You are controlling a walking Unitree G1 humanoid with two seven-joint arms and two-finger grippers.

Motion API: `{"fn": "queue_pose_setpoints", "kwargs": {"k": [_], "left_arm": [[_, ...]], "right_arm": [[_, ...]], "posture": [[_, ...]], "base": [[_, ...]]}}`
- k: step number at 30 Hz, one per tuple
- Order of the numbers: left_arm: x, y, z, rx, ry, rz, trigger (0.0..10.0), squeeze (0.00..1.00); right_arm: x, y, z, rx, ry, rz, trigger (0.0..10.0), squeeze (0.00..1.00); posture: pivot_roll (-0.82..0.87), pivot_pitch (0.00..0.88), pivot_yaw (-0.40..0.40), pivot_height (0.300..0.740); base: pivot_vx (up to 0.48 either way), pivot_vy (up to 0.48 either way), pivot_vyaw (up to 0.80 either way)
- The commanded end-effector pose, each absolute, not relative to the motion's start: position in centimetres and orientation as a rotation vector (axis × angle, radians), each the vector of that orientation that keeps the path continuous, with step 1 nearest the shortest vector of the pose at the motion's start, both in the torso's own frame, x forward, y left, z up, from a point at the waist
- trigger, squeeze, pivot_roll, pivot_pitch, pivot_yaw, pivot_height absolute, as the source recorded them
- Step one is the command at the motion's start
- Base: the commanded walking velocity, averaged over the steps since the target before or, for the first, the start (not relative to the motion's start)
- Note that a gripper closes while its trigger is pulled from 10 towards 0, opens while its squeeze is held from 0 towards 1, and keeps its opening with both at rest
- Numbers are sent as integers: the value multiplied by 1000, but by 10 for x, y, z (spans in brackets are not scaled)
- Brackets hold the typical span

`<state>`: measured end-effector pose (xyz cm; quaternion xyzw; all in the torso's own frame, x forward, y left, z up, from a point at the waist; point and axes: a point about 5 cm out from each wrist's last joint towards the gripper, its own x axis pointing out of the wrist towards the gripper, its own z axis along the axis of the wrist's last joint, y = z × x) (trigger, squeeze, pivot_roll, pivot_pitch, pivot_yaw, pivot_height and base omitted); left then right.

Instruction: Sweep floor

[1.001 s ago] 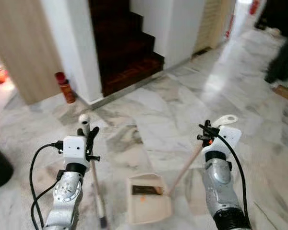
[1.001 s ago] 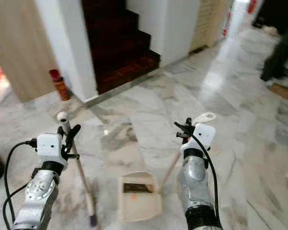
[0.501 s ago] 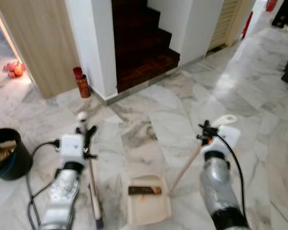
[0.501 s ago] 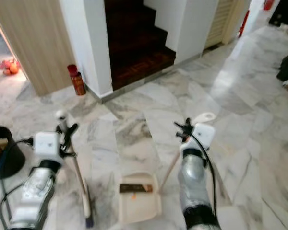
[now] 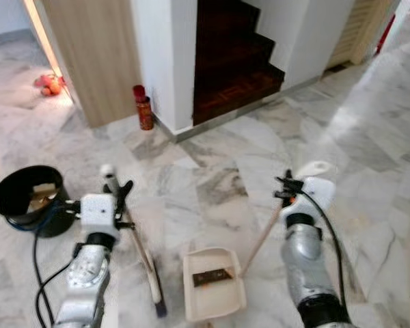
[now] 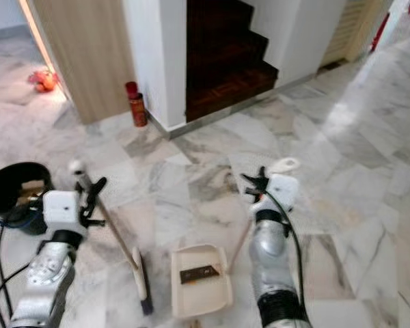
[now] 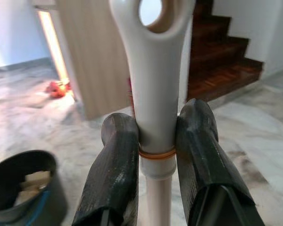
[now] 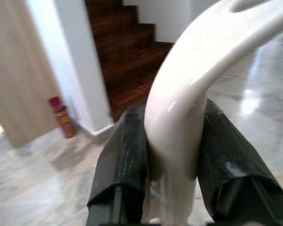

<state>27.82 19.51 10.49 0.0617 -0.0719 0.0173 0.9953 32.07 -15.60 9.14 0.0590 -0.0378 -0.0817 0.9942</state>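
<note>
A: Broom (image 5: 133, 239) — left gripper (image 7: 156, 141) clamps its handle just under the hanging loop, fingers (image 7: 115, 174) pressed on both sides. Brush end sits on the floor (image 5: 212, 178), just left of the dustpan (image 5: 214, 283).

B: Right gripper (image 8: 172, 146)?

A: Pinched around the dustpan's white handle, near the top. Pan lies flat on the floor, mouth facing the broom, dark debris already inside.

B: Why that grip?

A: High holds let the robot work both tools standing; brush beside the pan looks set to push dirt in — my guess.

B: Anything else?

A: Black bin (image 5: 27, 198) to the left, red can (image 5: 143, 109) by the wall.
</note>
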Motion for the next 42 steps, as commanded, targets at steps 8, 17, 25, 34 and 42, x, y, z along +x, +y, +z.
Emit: {"fn": "queue_pose_setpoints", "kwargs": {"k": [8, 17, 25, 34, 42], "left_arm": [[280, 191, 115, 134, -187, 15, 10000, 0], [280, 191, 115, 134, -186, 11, 10000, 0], [279, 190, 115, 130, -181, 10, 10000, 0], [279, 191, 115, 130, -180, 13, 10000, 0], [278, 189, 115, 145, -183, 2, 10000, 0]], "right_arm": [[323, -157, 99, 147, -117, -171, 10000, 0], [324, -158, 99, 154, -115, -176, 10000, 0], [323, -158, 98, 145, -108, -179, 10000, 0], [323, -158, 98, 145, -107, -178, 10000, 0], [323, -158, 97, 150, -101, -179, 10000, 0]], "posture": [[146, 28, -25, 740], [147, 35, -24, 740], [153, 46, -26, 740], [154, 56, -25, 740], [156, 63, -22, 740]], "base": [[0, 282, 482], [0, 281, 372], [0, 281, 0], [0, 279, 69], [0, 34, 416]]}}
